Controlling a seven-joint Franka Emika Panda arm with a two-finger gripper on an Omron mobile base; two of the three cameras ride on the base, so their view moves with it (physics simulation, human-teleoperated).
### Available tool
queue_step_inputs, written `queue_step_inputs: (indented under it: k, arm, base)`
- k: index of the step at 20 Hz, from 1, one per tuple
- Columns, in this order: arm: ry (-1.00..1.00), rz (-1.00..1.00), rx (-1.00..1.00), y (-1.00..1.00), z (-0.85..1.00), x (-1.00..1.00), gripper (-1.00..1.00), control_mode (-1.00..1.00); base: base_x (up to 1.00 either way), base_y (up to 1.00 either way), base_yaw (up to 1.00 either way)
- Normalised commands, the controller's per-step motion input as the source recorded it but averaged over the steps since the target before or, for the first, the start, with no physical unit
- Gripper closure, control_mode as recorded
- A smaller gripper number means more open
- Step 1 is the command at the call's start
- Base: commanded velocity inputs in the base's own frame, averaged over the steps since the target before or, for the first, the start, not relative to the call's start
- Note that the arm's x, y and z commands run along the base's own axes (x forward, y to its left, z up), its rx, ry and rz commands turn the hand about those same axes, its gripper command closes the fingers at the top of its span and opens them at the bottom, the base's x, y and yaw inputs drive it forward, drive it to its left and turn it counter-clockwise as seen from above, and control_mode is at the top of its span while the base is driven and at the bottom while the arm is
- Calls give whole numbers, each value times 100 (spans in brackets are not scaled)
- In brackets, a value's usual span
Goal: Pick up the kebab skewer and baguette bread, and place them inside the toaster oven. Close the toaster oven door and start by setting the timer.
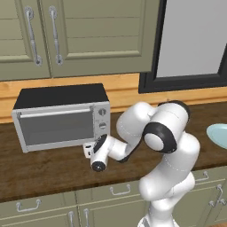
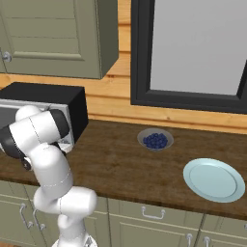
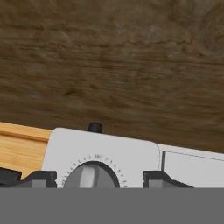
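2 fingertips (image 3: 37, 178) of the tool (image 3: 94, 180) stand apart, flanking a toaster oven (image 1: 60, 116) knob (image 3: 89, 176), door shut.

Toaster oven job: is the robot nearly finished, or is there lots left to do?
Nearly finished, it seems. The toaster oven has its door shut; whether food is inside can't be seen through the glass. Now the gripper sits around the bottom knob, one finger each side. Left: turning it to set the timer.
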Motion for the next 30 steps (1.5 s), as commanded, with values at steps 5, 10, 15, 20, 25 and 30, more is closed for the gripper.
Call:
queue_step_inputs:
  k: [5, 10, 15, 20, 25, 30]
  arm:
    - [-2, 0, 0, -14, 6, 3, -100, -100]
    - [-1, 0, 0, -9, 8, 9, -100, -100]
    - [-1, 0, 0, 0, 5, 31, 100, -100]
    - [-1, 0, 0, 0, 6, 33, 100, -100]
    - [-4, 0, 0, -1, 15, 25, 100, -100]
    - [-5, 0, 1, -3, 21, 3, 100, -100]
  base:
    - [0, 0, 0]
    - [0, 0, 0]
    - [0, 0, 0]
    - [0, 0, 0]
    - [0, 0, 0]
    - [0, 0, 0]
